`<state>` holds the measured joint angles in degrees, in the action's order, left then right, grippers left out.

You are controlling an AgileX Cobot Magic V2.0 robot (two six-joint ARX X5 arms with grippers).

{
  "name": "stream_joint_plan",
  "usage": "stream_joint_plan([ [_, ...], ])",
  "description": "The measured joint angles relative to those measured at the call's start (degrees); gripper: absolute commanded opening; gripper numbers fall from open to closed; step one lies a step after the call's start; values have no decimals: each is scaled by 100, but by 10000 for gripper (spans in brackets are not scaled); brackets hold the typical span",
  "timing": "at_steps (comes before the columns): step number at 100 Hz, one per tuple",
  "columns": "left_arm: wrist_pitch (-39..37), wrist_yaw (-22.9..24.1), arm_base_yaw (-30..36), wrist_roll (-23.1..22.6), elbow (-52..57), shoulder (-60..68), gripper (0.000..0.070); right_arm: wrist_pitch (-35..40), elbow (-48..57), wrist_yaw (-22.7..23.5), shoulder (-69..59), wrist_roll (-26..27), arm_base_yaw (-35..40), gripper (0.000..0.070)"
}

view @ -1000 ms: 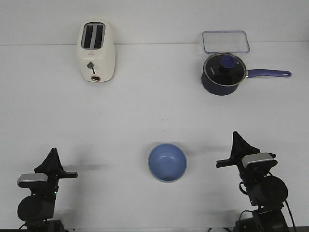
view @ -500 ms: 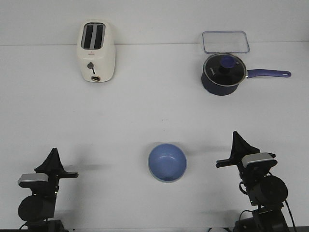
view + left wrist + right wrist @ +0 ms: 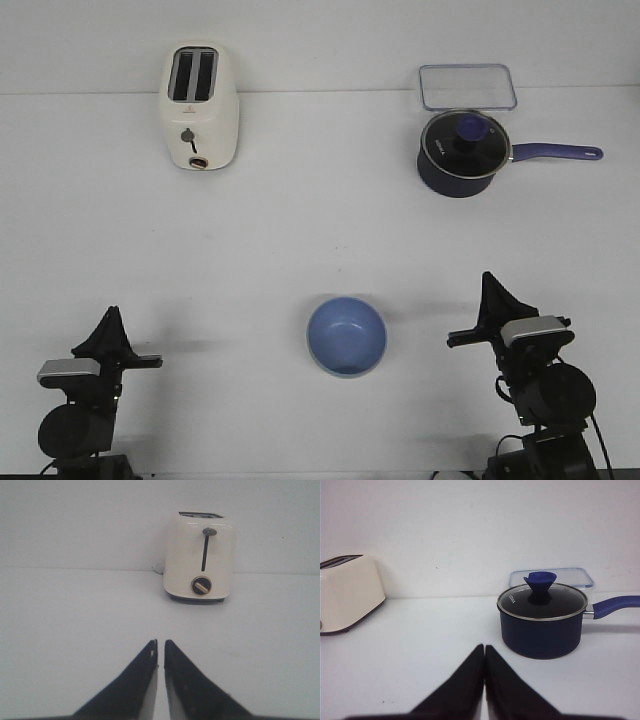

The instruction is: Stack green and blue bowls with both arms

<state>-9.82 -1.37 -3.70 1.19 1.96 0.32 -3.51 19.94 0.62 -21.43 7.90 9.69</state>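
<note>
The periwinkle blue bowl (image 3: 346, 335) sits upright on the white table near the front, between my two arms. A thin pale green edge shows under its near rim. No separate mint green bowl is in view. My left gripper (image 3: 110, 318) rests at the front left, shut and empty, with only a hairline slit between its tips in the left wrist view (image 3: 160, 642). My right gripper (image 3: 490, 285) rests at the front right, shut and empty, tips together in the right wrist view (image 3: 484, 646). Both are well apart from the bowl.
A cream toaster (image 3: 200, 108) stands at the back left and shows in the left wrist view (image 3: 201, 556). A dark navy saucepan (image 3: 460, 152) with a glass lid and a handle pointing right is at the back right, with a clear lidded container (image 3: 467, 86) behind it.
</note>
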Motion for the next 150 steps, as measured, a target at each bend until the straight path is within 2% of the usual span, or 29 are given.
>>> stream_joint_plan([
  [13,0,-2,0,0,0,0,15,0,0,-15,0,-31,0,0],
  [25,0,-2,0,0,0,0,15,37,-17,-186,103,-264,-33,0],
  [61,0,-2,0,0,0,0,15,166,-1338,-168,1799,-2118,-680,0],
  [77,-2,-2,0,0,0,0,15,328,-1725,-168,2133,-2573,-721,0],
  [150,2,-2,0,0,0,0,15,389,-1908,-214,2135,-2702,-745,0],
])
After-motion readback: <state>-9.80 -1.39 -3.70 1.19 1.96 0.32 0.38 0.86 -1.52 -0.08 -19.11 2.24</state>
